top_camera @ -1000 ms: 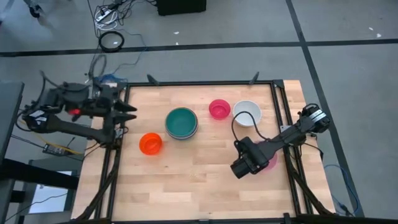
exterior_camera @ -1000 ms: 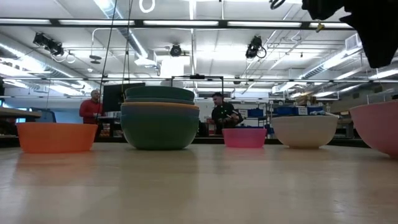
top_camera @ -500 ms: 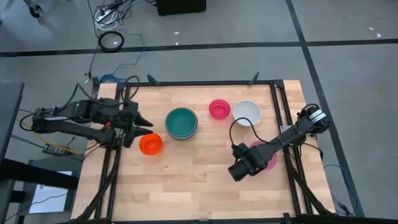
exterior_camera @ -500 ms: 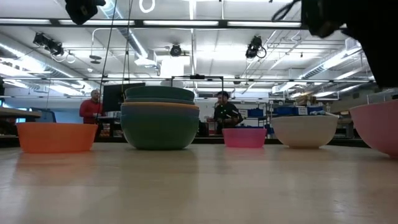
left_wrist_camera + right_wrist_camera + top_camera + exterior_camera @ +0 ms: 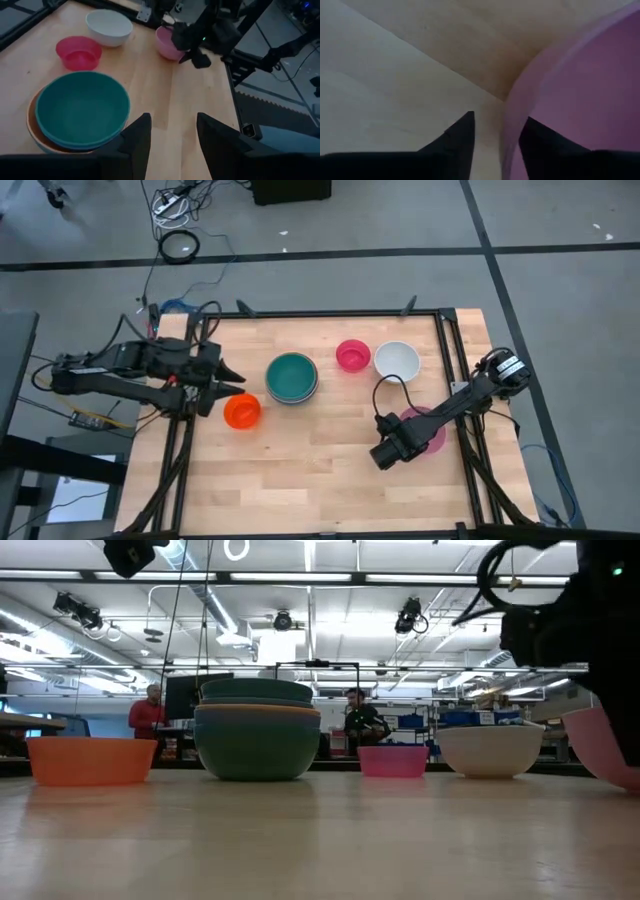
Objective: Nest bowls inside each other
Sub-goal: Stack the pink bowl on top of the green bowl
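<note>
Right gripper (image 5: 495, 140) astride pink bowl (image 5: 580, 95) rim

No readable text, labels, brands or numbers in any view. Bowls, table and arms carry no legible markings; background signage in the low view is too small.

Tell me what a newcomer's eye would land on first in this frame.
First the stack of nested bowls, teal on top, at the table's middle. Then the right end effector at the pink bowl near the table's right edge, its fingers straddling the rim; the bowl looks upright in the low view. The left end effector hovers open by the orange bowl.
</note>
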`<action>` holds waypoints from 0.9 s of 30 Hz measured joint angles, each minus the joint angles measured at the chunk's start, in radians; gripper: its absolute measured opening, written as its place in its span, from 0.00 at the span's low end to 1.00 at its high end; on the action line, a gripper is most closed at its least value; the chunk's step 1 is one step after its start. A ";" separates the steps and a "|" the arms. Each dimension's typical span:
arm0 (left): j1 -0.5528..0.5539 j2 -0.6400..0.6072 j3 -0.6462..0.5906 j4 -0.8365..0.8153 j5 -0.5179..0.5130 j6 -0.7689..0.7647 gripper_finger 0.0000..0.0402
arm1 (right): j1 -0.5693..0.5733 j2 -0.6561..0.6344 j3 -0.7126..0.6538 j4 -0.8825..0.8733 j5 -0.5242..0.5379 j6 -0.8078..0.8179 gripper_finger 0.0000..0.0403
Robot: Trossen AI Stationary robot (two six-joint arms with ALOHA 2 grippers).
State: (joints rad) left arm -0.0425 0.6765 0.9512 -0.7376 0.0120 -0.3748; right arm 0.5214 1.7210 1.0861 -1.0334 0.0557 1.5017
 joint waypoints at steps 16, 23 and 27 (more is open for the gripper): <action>0.000 -0.020 0.000 0.016 -0.006 0.000 0.42 | 0.006 0.000 0.252 -0.007 0.180 -0.273 0.00; 0.000 -0.020 0.000 0.016 -0.015 0.001 0.42 | -0.130 0.000 0.439 0.319 0.368 -0.769 0.00; 0.000 -0.020 0.000 0.016 -0.014 0.001 0.42 | -0.237 0.000 0.448 0.540 0.357 -1.023 0.00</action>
State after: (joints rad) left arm -0.0422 0.6563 0.9512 -0.7216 -0.0025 -0.3737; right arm 0.2841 1.7210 1.5341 -0.4932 0.4131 0.4789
